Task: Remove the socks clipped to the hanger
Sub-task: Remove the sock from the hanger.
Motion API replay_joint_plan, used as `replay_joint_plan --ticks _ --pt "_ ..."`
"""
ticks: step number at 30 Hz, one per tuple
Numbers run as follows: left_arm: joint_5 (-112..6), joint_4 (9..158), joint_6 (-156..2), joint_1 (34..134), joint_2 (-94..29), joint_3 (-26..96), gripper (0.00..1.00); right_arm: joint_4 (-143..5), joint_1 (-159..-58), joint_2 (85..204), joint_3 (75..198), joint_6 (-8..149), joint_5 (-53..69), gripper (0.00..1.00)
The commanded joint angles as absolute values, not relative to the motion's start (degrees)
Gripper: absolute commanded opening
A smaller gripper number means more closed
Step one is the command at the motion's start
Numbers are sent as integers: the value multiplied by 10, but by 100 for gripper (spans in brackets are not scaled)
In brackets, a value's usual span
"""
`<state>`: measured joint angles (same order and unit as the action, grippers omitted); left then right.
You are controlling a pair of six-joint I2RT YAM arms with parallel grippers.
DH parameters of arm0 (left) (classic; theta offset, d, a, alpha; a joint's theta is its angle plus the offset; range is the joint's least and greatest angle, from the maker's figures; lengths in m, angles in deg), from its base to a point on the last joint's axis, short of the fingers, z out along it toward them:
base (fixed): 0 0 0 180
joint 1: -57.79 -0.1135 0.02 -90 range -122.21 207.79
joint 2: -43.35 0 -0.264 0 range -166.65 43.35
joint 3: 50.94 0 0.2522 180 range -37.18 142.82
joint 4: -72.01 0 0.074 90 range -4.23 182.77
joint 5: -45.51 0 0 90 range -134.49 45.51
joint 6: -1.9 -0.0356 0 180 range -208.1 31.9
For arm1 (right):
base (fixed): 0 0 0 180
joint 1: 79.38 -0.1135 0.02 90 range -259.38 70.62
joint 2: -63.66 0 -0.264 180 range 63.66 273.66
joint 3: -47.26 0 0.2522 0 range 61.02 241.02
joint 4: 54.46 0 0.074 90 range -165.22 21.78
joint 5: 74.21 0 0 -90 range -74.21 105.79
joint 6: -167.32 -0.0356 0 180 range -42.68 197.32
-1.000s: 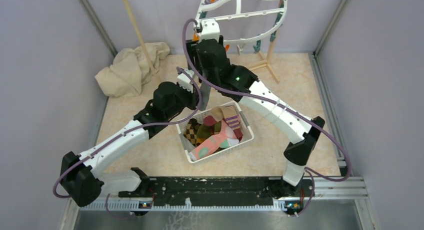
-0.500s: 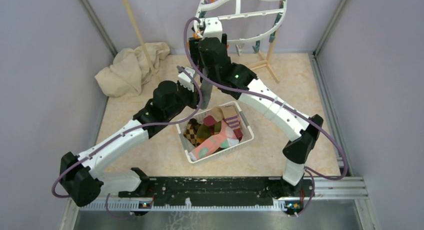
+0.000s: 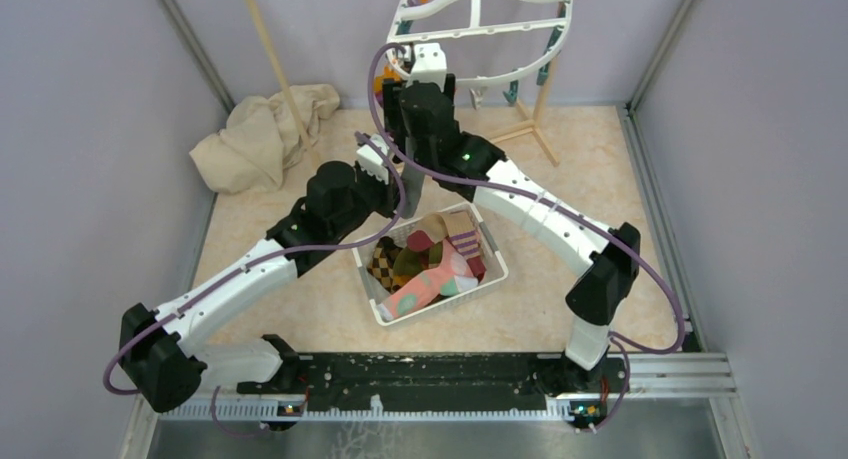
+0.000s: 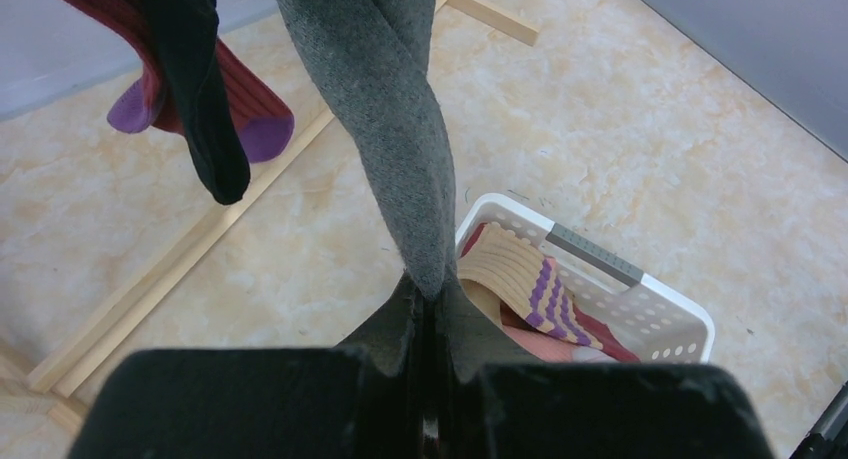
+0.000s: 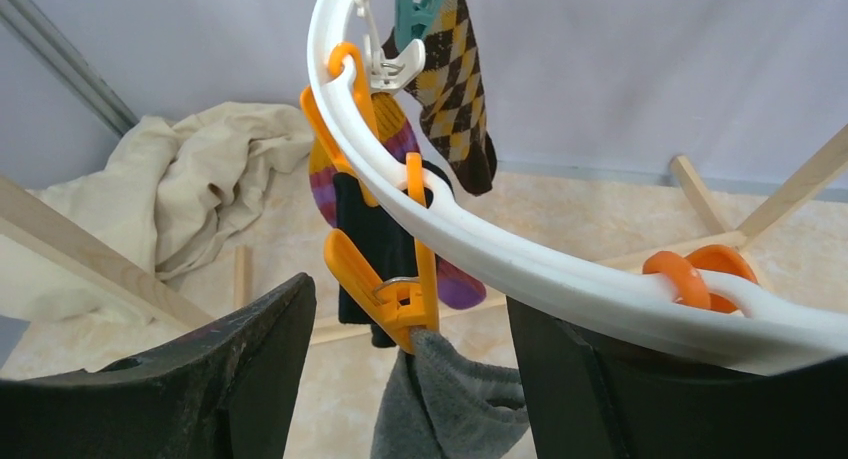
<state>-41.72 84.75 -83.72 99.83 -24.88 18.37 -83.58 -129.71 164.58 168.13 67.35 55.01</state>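
The white hanger (image 3: 480,29) hangs at the back; its rim (image 5: 560,269) crosses the right wrist view. A grey sock (image 4: 390,109) hangs from an orange peg (image 5: 395,289) on that rim; its cuff (image 5: 450,409) shows under the peg. My left gripper (image 4: 430,304) is shut on the grey sock's lower tip, above the basket. My right gripper (image 5: 410,319) is open, its fingers on either side of the orange peg, not touching it. An argyle sock (image 5: 455,79), a black sock (image 5: 375,234) and a maroon-purple sock (image 4: 200,79) also hang from the hanger.
A white mesh basket (image 3: 495,254) holding several socks sits on the floor between the arms; it also shows in the left wrist view (image 4: 640,299). A beige cloth (image 3: 260,134) lies back left. A wooden pole rack (image 3: 270,49) and its floor bars (image 4: 200,249) stand behind.
My right gripper has moved a little down and back toward the hanger's rim. The left arm and the grey sock have stayed put.
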Motion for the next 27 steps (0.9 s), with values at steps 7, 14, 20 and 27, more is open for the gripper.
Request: replay_joint_plan --ticks 7,14,20,27 --pt "-424 845 -846 1003 -235 205 1 -728 -1292 1639 1674 686 543 71" --pt "-426 847 -848 1004 -236 205 1 -702 -1292 1654 1675 686 548 70" --pt "-426 847 -848 1004 -234 203 1 -652 -1292 1654 1650 682 555 66" --pt "-428 846 -847 1006 -231 198 1 -604 -1288 1648 1614 671 556 52"
